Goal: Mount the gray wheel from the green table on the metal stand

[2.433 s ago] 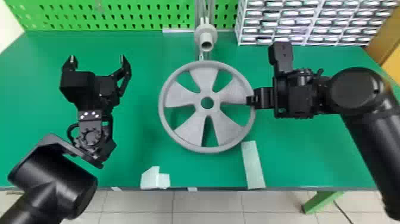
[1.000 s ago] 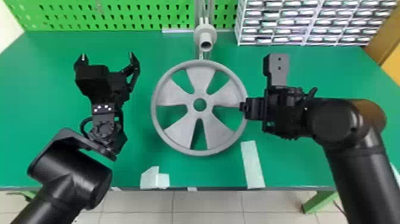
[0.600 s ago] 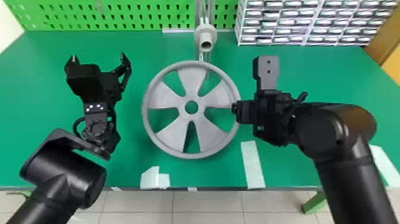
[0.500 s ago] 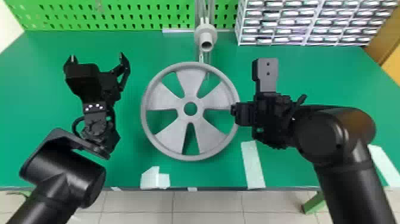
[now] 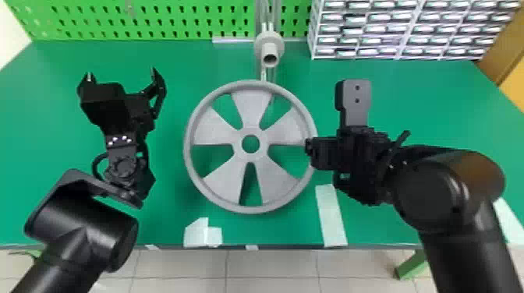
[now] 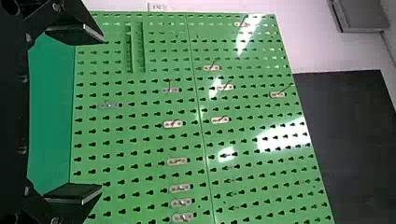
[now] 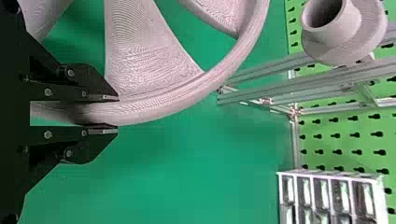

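Note:
My right gripper (image 5: pixel 310 148) is at the right side of the gray wheel (image 5: pixel 250 117), shut on its rim. In the right wrist view the right gripper (image 7: pixel 116 113) has the rim of the wheel (image 7: pixel 187 93) between its two fingers. Behind the wheel stands the metal stand (image 5: pixel 268 11), with a gray round hub and tube (image 5: pixel 269 48) on it; the right wrist view shows the stand (image 7: pixel 275 81) and the hub (image 7: pixel 345 32) too. My left gripper (image 5: pixel 121 76) is left of the wheel, open and holding nothing; its own view shows the left gripper (image 6: pixel 100 114) with fingers wide apart.
A rack of small drawers (image 5: pixel 397 31) stands at the back right of the green table (image 5: pixel 440 101). A green pegboard (image 5: pixel 156 19) runs along the back. White tape pieces (image 5: pixel 331 216) lie near the front edge.
The right gripper and the wheel have moved left and slightly toward the front edge, away from under the hub. The left arm shifted right, then back left.

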